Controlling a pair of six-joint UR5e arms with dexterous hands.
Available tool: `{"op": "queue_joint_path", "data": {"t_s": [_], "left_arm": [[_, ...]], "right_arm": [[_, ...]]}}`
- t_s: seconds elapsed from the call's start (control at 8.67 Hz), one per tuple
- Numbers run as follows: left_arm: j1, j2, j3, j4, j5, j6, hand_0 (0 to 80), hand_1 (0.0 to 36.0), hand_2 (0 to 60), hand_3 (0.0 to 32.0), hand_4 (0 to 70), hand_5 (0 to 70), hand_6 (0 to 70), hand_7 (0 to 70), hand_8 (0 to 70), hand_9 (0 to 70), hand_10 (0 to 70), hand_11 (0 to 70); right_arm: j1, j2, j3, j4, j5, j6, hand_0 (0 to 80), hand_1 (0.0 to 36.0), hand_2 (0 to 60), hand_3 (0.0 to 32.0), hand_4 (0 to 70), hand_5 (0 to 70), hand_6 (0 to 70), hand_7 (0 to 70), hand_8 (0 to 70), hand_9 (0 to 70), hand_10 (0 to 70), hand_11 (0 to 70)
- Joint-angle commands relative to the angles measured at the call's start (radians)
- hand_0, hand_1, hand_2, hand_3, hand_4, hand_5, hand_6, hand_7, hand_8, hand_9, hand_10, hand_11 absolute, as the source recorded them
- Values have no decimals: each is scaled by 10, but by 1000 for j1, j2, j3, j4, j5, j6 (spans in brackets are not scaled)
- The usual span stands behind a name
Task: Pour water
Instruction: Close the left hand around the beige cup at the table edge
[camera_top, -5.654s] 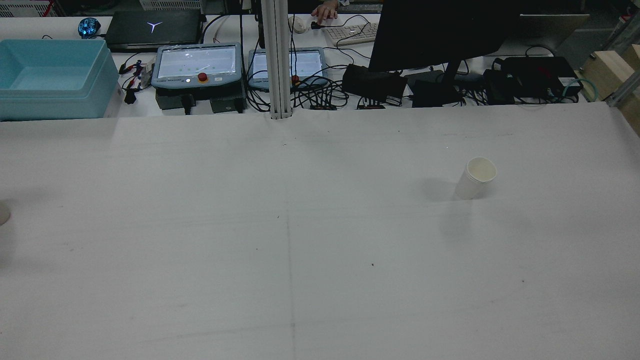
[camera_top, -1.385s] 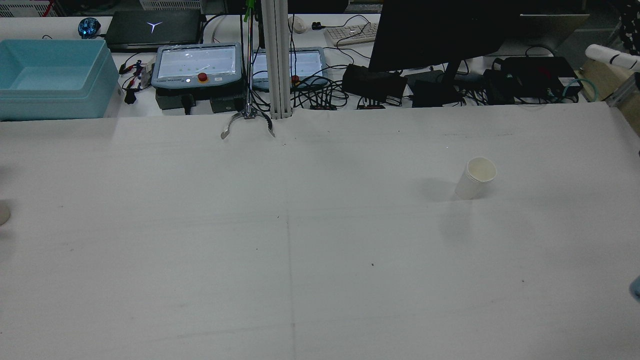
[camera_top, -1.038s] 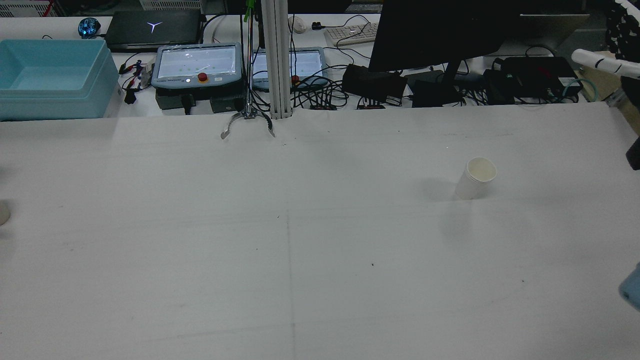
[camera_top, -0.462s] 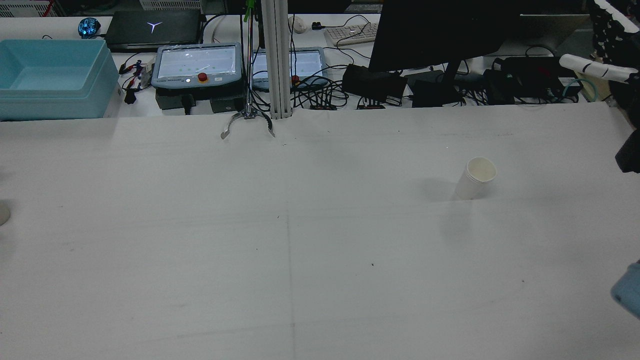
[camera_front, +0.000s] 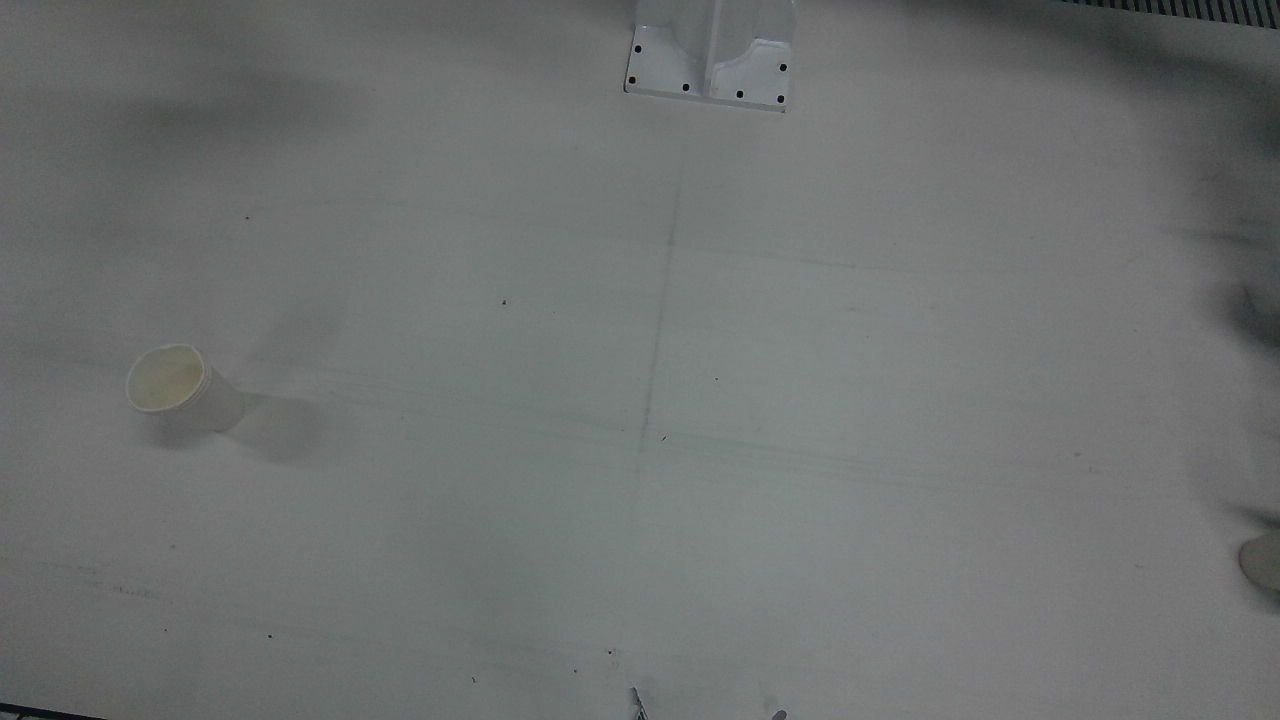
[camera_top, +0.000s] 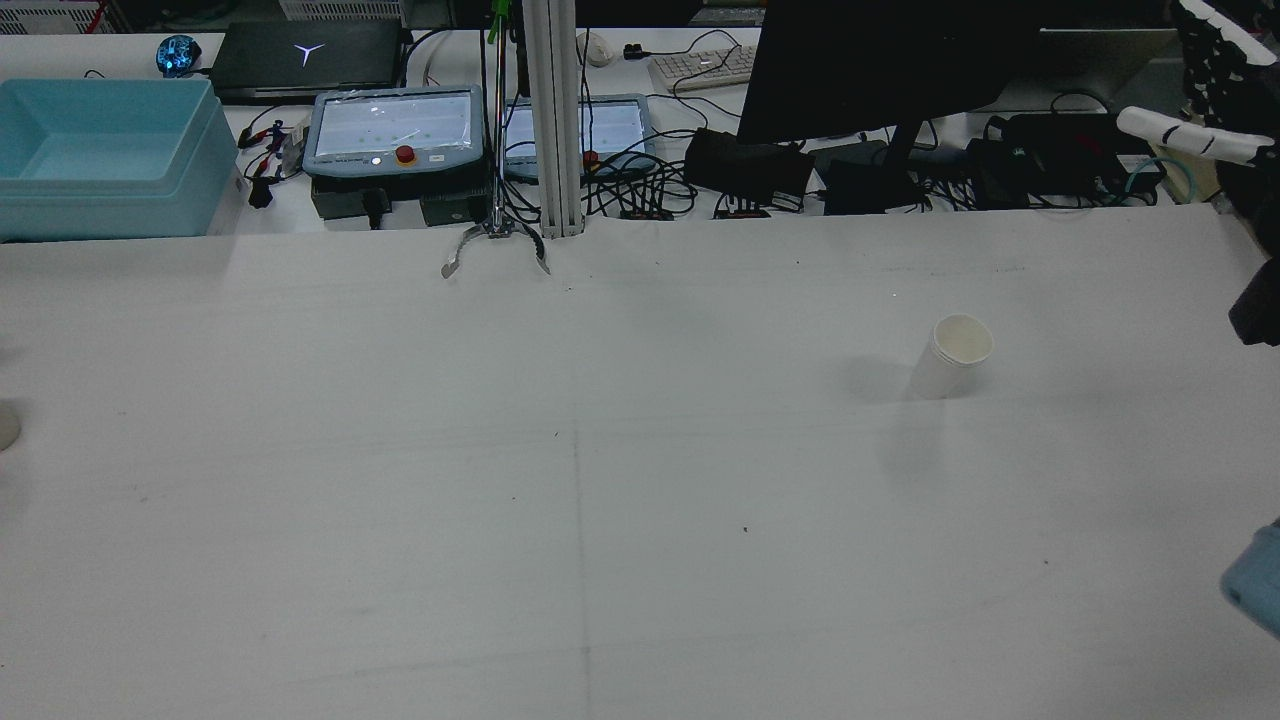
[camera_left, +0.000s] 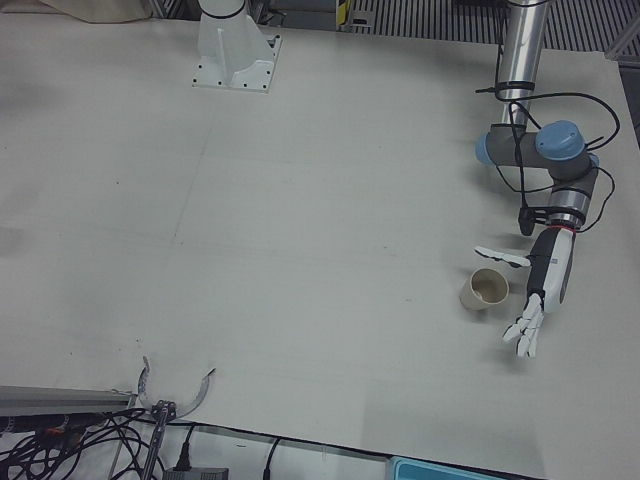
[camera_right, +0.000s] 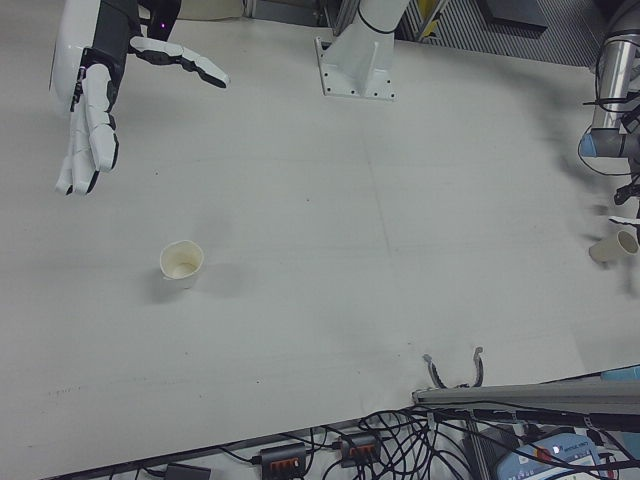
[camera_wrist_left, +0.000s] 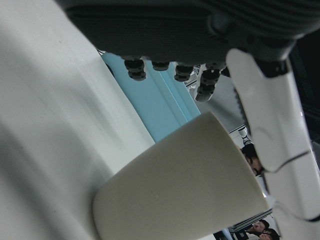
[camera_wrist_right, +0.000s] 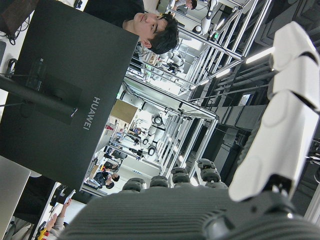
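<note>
A white paper cup (camera_top: 950, 355) stands upright on the table's right half; it also shows in the front view (camera_front: 180, 388) and the right-front view (camera_right: 182, 262). My right hand (camera_right: 92, 95) is open, raised above the table, apart from this cup on the side toward the arm's base. A second paper cup (camera_left: 485, 290) stands at the left side. My left hand (camera_left: 540, 295) is open right beside it, fingers spread. In the left hand view this cup (camera_wrist_left: 180, 185) fills the frame, close to the fingers (camera_wrist_left: 272, 115).
A light-blue bin (camera_top: 100, 150), two teach pendants (camera_top: 395, 130), a monitor (camera_top: 870, 60) and cables lie past the far edge. A metal grabber tool (camera_top: 495, 250) rests at that edge by the post (camera_top: 555, 120). A pedestal base (camera_front: 710, 60) is bolted to the table.
My right hand has come into the rear view at its right edge and moved in a little toward the table. The grabber tool appeared at the far edge. Both cups have stayed put.
</note>
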Motion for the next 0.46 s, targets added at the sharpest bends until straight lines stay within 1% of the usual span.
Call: {"op": "queue_joint_path", "data": {"t_s": [0.0, 0.12, 0.23, 0.35], "left_arm": [[64, -19, 2, -13, -97, -79, 525, 101, 0, 0, 136, 90, 21, 65, 0, 0, 38, 73], [76, -24, 3, -16, -100, -79, 527, 103, 0, 0, 138, 94, 20, 64, 0, 0, 36, 71], [77, -24, 3, -16, -100, -79, 530, 112, 0, 0, 139, 102, 22, 67, 0, 0, 36, 72], [77, -24, -1, -22, -100, -82, 526, 115, 0, 0, 137, 97, 21, 64, 0, 0, 38, 74]], "right_arm": [[-4, 15, -19, 0, 0, 1, 474, 162, 162, 0, 58, 68, 37, 60, 1, 24, 3, 21], [-5, 18, -20, 0, 2, 1, 473, 161, 163, 0, 59, 68, 37, 61, 1, 24, 4, 21], [-5, 19, -20, 0, 2, 1, 473, 161, 161, 0, 57, 65, 35, 58, 0, 22, 2, 19], [-5, 19, -20, 0, 2, 1, 471, 160, 161, 0, 56, 66, 35, 58, 0, 22, 3, 20]]}}
